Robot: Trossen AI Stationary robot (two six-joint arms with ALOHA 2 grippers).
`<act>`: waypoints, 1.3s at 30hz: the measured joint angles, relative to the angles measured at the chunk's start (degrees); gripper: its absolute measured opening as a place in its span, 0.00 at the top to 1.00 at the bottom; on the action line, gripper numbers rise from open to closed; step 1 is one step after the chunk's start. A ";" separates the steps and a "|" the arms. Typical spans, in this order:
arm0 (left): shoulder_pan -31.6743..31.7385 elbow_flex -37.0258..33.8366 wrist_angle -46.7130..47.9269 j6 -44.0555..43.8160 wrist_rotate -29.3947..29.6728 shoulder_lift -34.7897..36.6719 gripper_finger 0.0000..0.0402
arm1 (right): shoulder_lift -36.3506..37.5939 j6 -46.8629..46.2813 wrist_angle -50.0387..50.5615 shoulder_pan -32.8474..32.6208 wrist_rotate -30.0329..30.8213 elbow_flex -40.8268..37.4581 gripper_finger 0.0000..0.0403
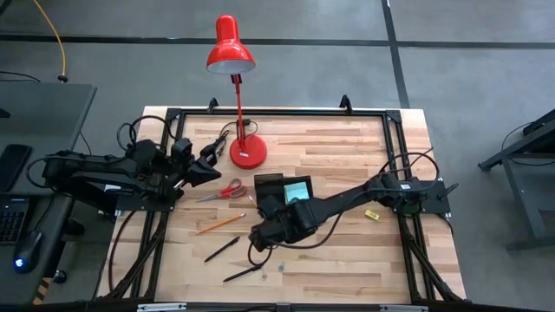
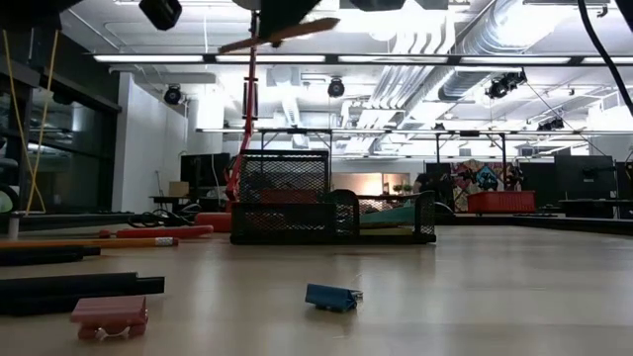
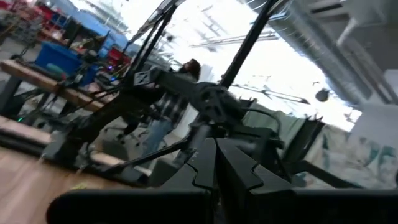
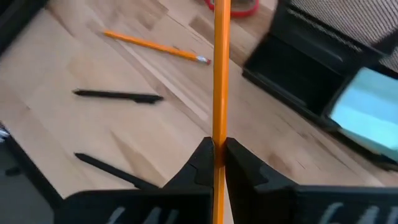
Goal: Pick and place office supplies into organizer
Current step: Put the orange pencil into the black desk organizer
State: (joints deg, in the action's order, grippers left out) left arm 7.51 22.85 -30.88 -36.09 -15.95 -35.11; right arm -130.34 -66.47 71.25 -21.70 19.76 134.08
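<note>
Right gripper: the right gripper (image 4: 217, 163) is clamped on one orange pencil (image 4: 221, 74), which runs straight out between its fingers, held above the table just beside the organizer.
Left gripper: the left gripper (image 1: 211, 154) is raised over the table's left side near the lamp, fingers closed, holding nothing.
Organizer: one black tray (image 1: 282, 191) with two compartments, near the table's middle, just right of the lamp's base.
Sticky notes: one teal pad (image 1: 297, 191) lies in the organizer's right compartment; the other compartment looks dark.
Pencils: two in all; the second pencil (image 1: 219, 224) lies flat on the table, left of the right arm.
Pens: two black pens (image 1: 222, 249) lie on the wood toward the near edge, apart from each other.
Scissors: one red-handled pair (image 1: 224, 192) lies between the left gripper and the organizer.
Yellow block: one small yellow piece (image 1: 372, 214) sits just in front of the right arm, well apart from the organizer.
Lamp: one red desk lamp (image 1: 234, 78) stands at the far side.
Small bits: two tiny items (image 2: 332, 297) lie near the table's front edge, one blue and one pink.
</note>
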 joint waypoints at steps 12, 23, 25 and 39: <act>0.02 0.00 6.63 1.05 3.29 -1.18 0.63 | 5.79 6.67 -2.34 0.48 5.03 -0.01 1.00; 0.00 0.00 1.34 2.54 5.10 -0.84 0.51 | 6.71 11.35 -12.89 0.42 6.53 0.11 1.00; 0.01 0.00 -2.14 1.68 5.09 -0.16 0.53 | 6.62 10.44 -13.26 -0.84 6.73 0.04 1.00; 0.02 0.00 -16.93 3.94 11.92 0.09 0.60 | 6.12 23.44 -74.26 -2.05 6.08 -15.76 1.00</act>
State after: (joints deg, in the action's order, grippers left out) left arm 7.53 22.85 -47.81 -32.14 -4.04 -35.03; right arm -124.23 -43.04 -3.01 -23.74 25.83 118.32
